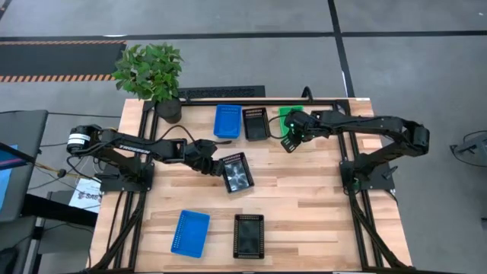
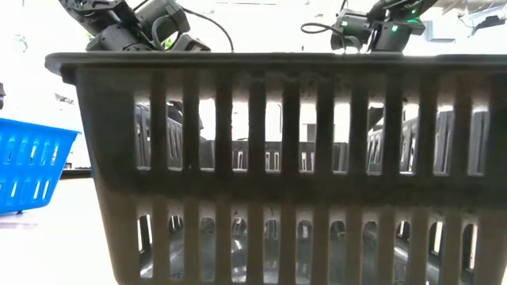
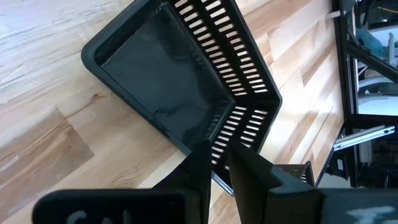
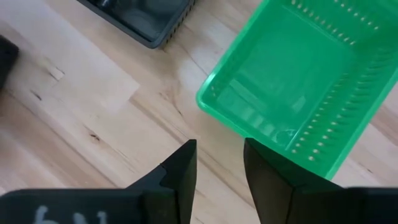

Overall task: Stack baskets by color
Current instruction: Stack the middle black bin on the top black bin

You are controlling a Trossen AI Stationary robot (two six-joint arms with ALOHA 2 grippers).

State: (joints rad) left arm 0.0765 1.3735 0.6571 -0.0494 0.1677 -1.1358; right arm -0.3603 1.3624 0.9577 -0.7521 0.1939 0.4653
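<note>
Light wooden table (image 1: 304,205) on grey floor; potted plant (image 1: 152,72) at far-left corner. Left gripper (image 1: 217,166) just above rim of angled black basket (image 1: 237,173), mid-table. Right gripper (image 4: 219,163) spread, poised over green basket (image 4: 298,93) at far edge, beside far black basket (image 1: 255,123) and blue basket (image 1: 227,121).

Green basket (image 1: 287,119) half under the right gripper (image 1: 290,142) (far rim cut off in wrist view)
</note>
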